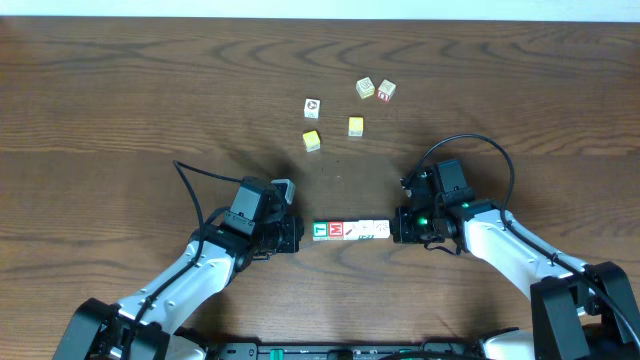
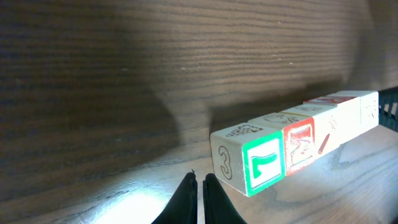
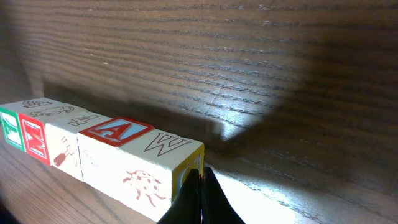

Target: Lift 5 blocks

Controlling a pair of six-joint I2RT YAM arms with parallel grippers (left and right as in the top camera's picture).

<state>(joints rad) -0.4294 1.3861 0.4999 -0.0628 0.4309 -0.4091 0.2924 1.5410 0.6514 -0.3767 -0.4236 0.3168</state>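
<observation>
Several blocks [image 1: 350, 230] lie end to end in one straight row at the table's front middle, a green-faced one [image 2: 264, 165] at the left end and a red-faced one [image 2: 300, 146] beside it. My left gripper [image 1: 298, 234] is shut, its tips [image 2: 199, 179] just off the row's left end face, marked 3. My right gripper [image 1: 396, 228] is shut too, its tips [image 3: 202, 174] against the yellow-edged right end of the block with the ladybug [image 3: 124, 177]. The row rests on the table.
Further back lie loose cubes: a white one [image 1: 312, 106], two pale ones [image 1: 365, 88] [image 1: 386, 91], and two yellow-faced ones [image 1: 356, 126] [image 1: 312, 141]. Both arms reach in from the front edge, with cables [image 1: 470, 140] looping beside them.
</observation>
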